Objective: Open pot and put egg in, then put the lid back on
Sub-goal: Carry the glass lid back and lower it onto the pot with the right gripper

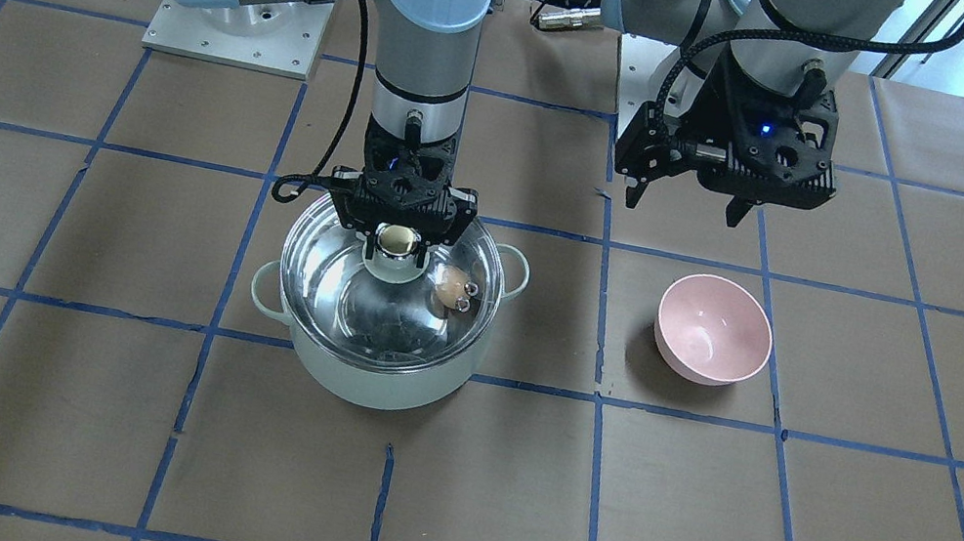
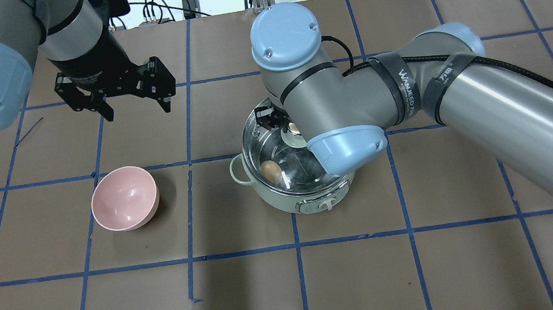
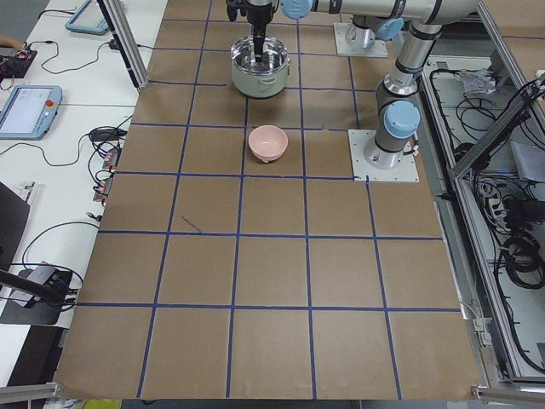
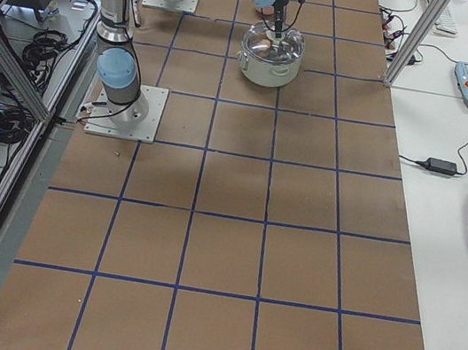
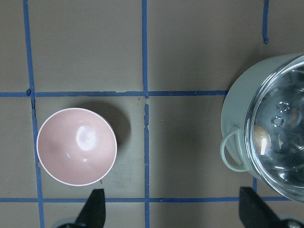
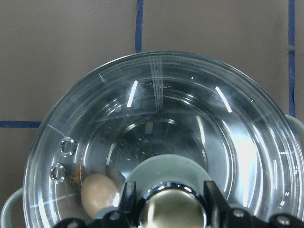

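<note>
Lid [image 1: 379, 317] on pot [image 1: 372, 385] over egg [image 2: 270, 169]; R gripper [image 1: 397, 243] apparently tight on knob [image 6: 170, 213]; L gripper [image 2: 138, 111] spread wide, aloft

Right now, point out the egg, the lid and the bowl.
egg [image 2: 270, 169]: overhead view, its brown top, seen through the glass.
lid [image 1: 397, 239]: front-facing view, gold knob top.
bowl [image 2: 124, 197]: overhead view, pink inner wall.

I see the bench [image 1: 441, 501] covered with brown paper, divided in squares by blue tape [image 1: 714, 419]. Directly on it stand the pot [image 1: 368, 379] and, apart from it, the pink bowl [image 1: 714, 329]. A metal base plate [image 1: 186, 38] lies at the robot's edge.
</note>
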Tool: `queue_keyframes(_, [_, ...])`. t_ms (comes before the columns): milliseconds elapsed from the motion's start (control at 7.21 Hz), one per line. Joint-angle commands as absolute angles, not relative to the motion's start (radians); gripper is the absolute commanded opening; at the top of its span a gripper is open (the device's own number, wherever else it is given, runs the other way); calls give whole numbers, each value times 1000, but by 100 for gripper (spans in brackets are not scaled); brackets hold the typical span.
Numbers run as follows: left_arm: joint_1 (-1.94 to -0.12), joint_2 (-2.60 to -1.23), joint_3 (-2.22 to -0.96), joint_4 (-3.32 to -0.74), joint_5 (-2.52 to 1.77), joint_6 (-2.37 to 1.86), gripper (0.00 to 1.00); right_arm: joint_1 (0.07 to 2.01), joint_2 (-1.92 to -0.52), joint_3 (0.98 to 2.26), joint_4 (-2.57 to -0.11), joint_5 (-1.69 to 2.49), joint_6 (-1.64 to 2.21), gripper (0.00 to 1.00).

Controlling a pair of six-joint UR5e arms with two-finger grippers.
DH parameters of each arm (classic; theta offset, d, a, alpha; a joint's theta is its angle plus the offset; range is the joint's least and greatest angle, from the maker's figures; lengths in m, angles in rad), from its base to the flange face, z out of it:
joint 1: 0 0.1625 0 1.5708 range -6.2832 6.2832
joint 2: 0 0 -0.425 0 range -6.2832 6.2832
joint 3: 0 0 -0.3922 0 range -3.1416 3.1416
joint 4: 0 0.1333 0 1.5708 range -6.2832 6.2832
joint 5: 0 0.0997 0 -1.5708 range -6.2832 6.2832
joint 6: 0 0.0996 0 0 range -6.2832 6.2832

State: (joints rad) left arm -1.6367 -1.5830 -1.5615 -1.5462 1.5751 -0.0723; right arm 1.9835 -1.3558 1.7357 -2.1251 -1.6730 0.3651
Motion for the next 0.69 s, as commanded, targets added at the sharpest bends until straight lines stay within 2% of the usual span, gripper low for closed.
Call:
queue_keyframes(0, [-1637,-1583,-1563,-1546,1574,-72,100,1983,-1356,1740,-2125,-1674,370,36])
queue_keyframes(416, [-1637,-1583,-1563,-1546,1571,-74,100,1983,-1358,1752,-2125,-1672,373,37])
queue_keyframes(554, [-1637,-1583,-1563,-1546,1571,-75,100,1983,-1358,1749,-2125,-1677,371,83])
